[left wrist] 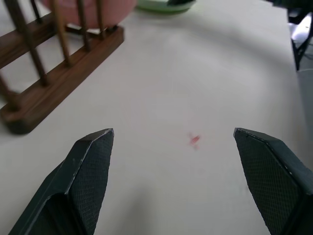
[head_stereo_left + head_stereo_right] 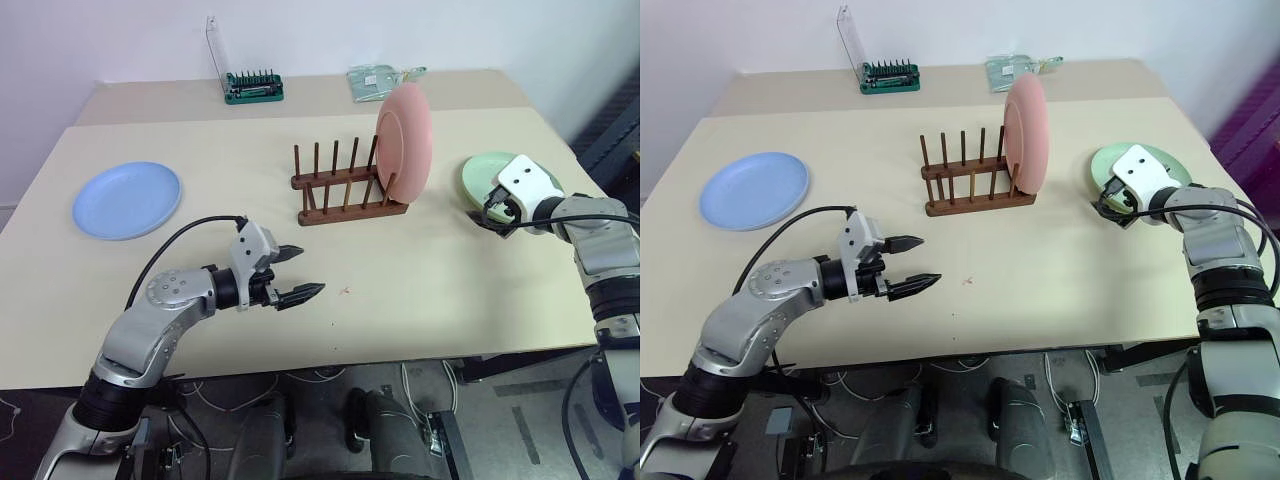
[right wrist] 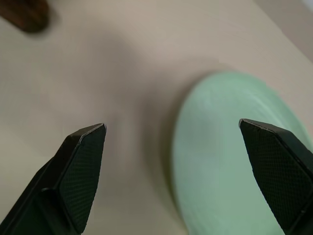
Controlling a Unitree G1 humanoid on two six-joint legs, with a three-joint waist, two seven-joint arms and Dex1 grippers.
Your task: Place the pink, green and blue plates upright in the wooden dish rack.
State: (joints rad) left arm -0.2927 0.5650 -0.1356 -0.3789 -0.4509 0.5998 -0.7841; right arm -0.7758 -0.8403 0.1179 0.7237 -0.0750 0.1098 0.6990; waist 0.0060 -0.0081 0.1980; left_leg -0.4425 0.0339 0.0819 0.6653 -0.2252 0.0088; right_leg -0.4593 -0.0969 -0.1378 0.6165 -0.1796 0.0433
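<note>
Right wrist view puts the green plate (image 3: 234, 161) flat on the desk (image 2: 420, 290) just ahead of your right gripper (image 3: 173, 147), its near rim lying between the spread-apart fingers. That gripper is by far the nearer one, so your grasp likely turns on straddling that rim edge-on. The pink plate (image 2: 404, 142) stands upright at the right end of the wooden dish rack (image 2: 345, 190). Your left gripper (image 2: 297, 273) hovers empty, fingers apart; the blue plate (image 2: 127, 199) lies flat, well off to its left.

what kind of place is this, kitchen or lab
Likely a lab or test bench, not a kitchen: a bare table with cables beneath, a screwdriver-bit holder at the back, and a staged dish rack with plates.
</note>
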